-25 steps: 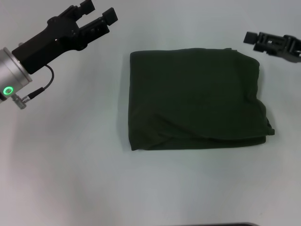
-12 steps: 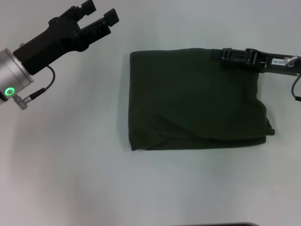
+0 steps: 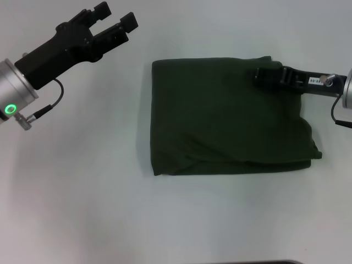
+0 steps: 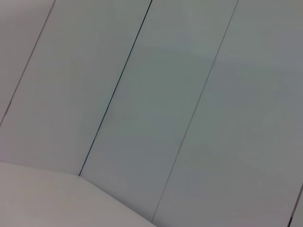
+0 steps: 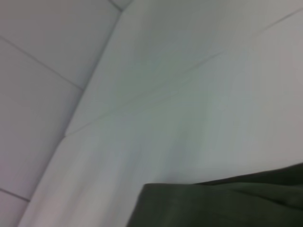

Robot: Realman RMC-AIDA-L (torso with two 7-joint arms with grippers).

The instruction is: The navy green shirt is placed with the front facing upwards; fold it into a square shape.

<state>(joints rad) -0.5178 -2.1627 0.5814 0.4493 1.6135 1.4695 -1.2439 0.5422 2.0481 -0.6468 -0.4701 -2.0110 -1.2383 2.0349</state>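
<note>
The navy green shirt (image 3: 225, 118) lies folded into a rough square in the middle of the white table (image 3: 82, 192), plain fabric up, with no lettering or collar showing. A diagonal crease crosses its lower half, and a bit of cloth sticks out at the lower right corner. My right gripper (image 3: 259, 76) reaches in from the right, over the shirt's far right corner. My left gripper (image 3: 116, 13) hangs open above the bare table, well to the left of the shirt, holding nothing. In the right wrist view an edge of the shirt (image 5: 227, 203) shows.
The white table extends on all sides of the shirt. The left wrist view shows only pale wall panels (image 4: 165, 94) and a strip of table. A dark edge (image 3: 264, 262) lies at the table's near side.
My right gripper has come in from the right edge, moving left and slightly nearer, until it is over the shirt's far right corner. The left arm and the shirt have stayed put.
</note>
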